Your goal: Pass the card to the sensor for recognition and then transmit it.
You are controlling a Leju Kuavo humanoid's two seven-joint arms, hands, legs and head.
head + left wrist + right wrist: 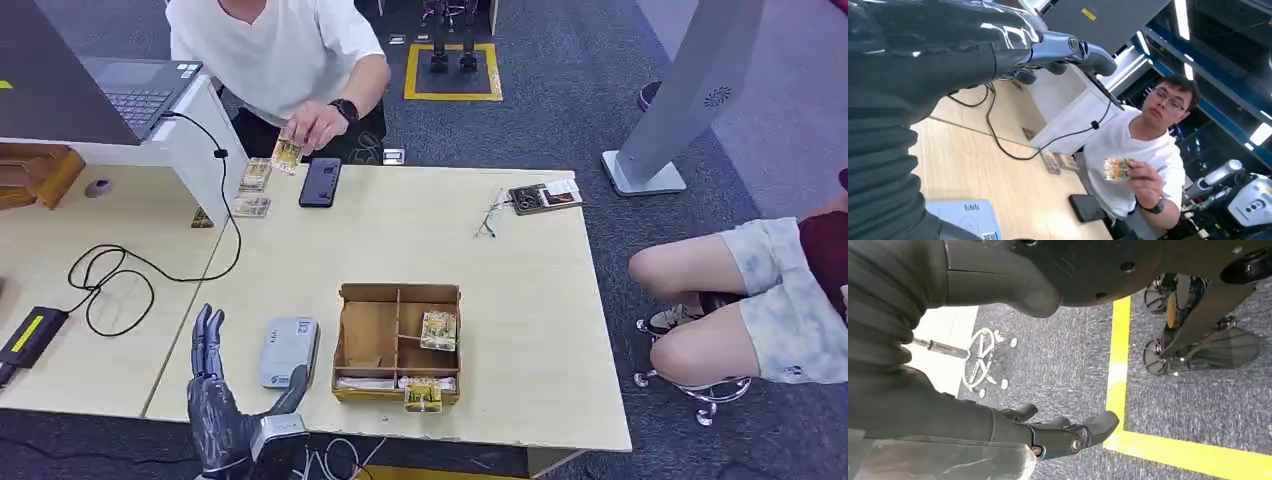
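Your robot's dark grey left hand [222, 405] stands upright at the near edge of the pale wooden table [520, 260], fingers straight and slightly apart, thumb out toward the sensor, holding nothing; in the left wrist view the same hand [948, 55] reaches across the top with its fingers extended and bare; the flat grey-white rectangular card sensor [288, 352] lies on the table just beside that hand, between it and the open brown wooden compartment box [398, 343]; the card you want, a small glossy card with a yellow-green picture [288, 152], is well apart from the robot, pinched in the hand of the person in the white shirt [270, 50] at the far edge of the table; you see it held up in the person's fingers in the left wrist view too [1117, 168]; more cards [253, 185] lie on the far side beside a black phone [320, 182], and two further cards sit in and on the box [438, 330]; your right hand [1058, 432] hangs over grey carpet [1068, 360] crossed by yellow floor tape [1118, 375], its fingers open and extended and gripping nothing.
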